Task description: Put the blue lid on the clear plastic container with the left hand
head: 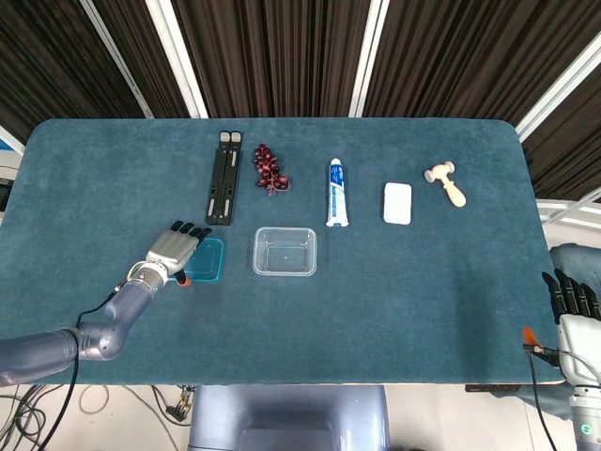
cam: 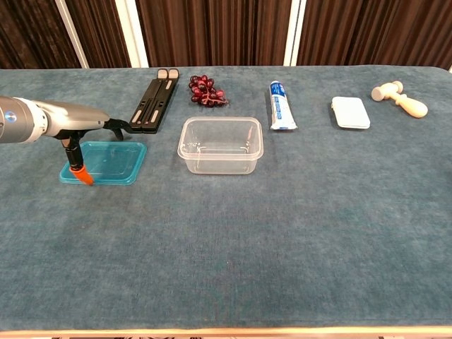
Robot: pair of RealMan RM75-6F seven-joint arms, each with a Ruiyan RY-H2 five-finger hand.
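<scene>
The blue lid (head: 208,260) (cam: 113,161) lies flat on the teal cloth, left of the clear plastic container (head: 285,251) (cam: 220,145), which stands upright and empty. My left hand (head: 173,250) (cam: 74,127) hovers over the lid's left end with fingers stretched forward. Its orange-tipped thumb points down at the lid's front-left corner. I cannot tell whether it touches the lid. My right hand (head: 569,295) stays off the table's right edge, fingers apart and holding nothing.
Along the back stand a black folding stand (head: 224,177), dark red grapes (head: 269,169), a toothpaste tube (head: 337,193), a white block (head: 397,203) and a small wooden mallet (head: 446,183). A small gap separates lid and container.
</scene>
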